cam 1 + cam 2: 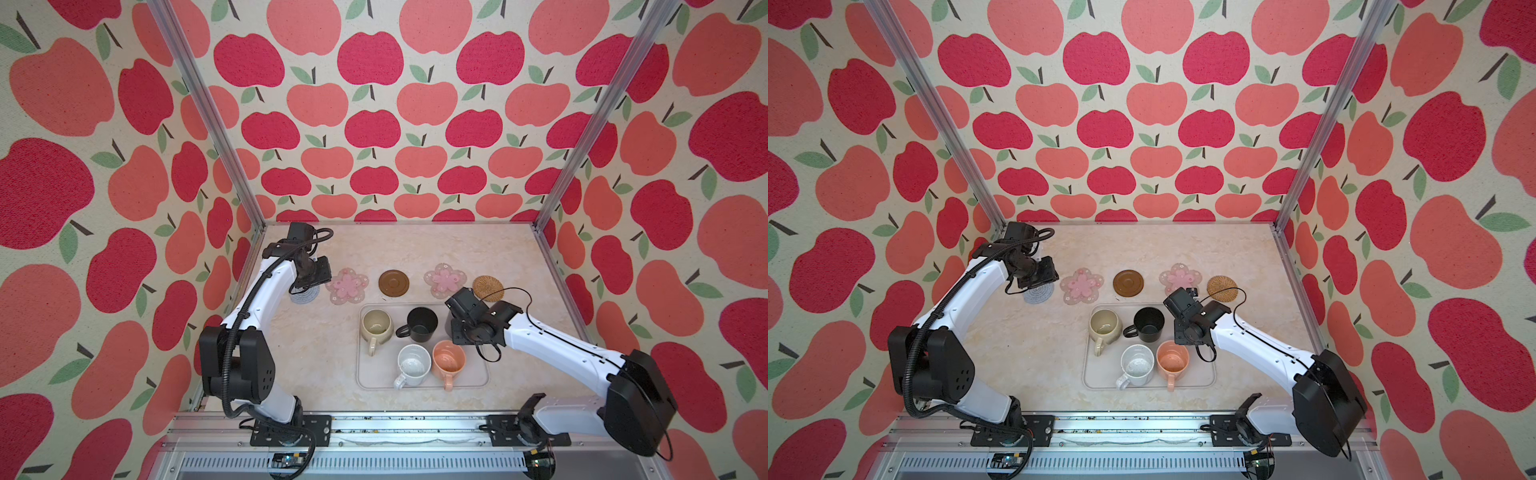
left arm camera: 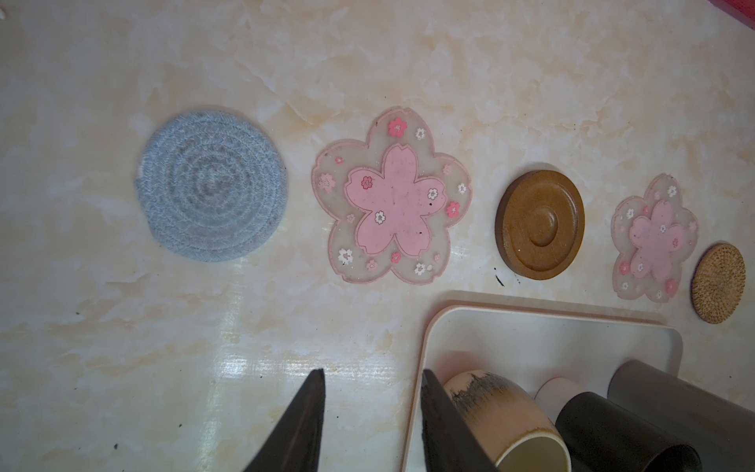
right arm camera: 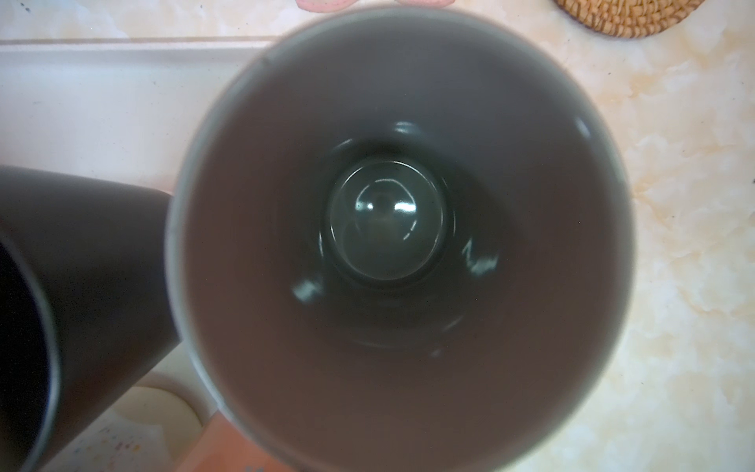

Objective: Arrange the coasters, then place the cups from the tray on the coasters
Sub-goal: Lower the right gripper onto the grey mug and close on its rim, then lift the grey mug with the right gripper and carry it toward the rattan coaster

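Four mugs stand on the tray [image 1: 473, 374]: the white mug [image 1: 413, 365] and the peach mug [image 1: 449, 361] along its near edge, the cream mug [image 1: 376, 326] and the black mug [image 1: 422, 324] behind them, all upright with mouths open to a grasp from above. At the tray's far right corner the right gripper [image 1: 461, 330] hangs directly over the grey mug [image 3: 400, 237], whose mouth fills the wrist camera's view. The mug sits centred beneath the wrist, but the fingers show in no view, so whether they are spread or pinching its wall cannot be told. This looks like the first pick of the cup-placing stage.

Just beyond the tray's far edge, five coasters lie flat in a spaced row, apparently set out to take one mug each: the rattan coaster [image 2: 717, 284] past the far right corner, then a flower coaster [image 2: 655, 239], the wooden coaster [image 2: 539, 224], a second flower coaster [image 2: 392, 196], and the grey coaster [image 2: 212, 186] off the tray's far left corner. Over that last one hovers the left gripper [image 2: 371, 376], its fingers [image 2: 298, 429] spread with nothing between them, likely parked clear of the tray while the partner arm works.
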`<state>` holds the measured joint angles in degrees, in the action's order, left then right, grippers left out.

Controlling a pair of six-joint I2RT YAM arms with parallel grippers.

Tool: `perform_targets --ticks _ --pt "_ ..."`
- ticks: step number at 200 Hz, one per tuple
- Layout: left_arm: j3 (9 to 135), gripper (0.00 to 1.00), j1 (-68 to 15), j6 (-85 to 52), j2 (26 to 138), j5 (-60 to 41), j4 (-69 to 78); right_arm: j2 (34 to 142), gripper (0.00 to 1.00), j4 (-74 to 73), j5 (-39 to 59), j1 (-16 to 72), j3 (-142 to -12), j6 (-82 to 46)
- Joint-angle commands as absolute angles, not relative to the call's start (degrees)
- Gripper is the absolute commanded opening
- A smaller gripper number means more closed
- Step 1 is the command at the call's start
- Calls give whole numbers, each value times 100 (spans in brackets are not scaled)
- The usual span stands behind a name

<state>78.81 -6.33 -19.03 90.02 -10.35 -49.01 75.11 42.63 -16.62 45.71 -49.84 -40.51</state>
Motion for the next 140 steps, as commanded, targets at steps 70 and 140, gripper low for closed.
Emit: perform_targets --ticks 70,140 --pt "7787 41 -657 -2026 8990 -999 -4812 6882 0 4771 -2487 4487 -5256 -3864" --pt "7778 41 -648 -2043 8999 -958 -4790 6230 0 4741 -2710 3762 -5297 -3247"
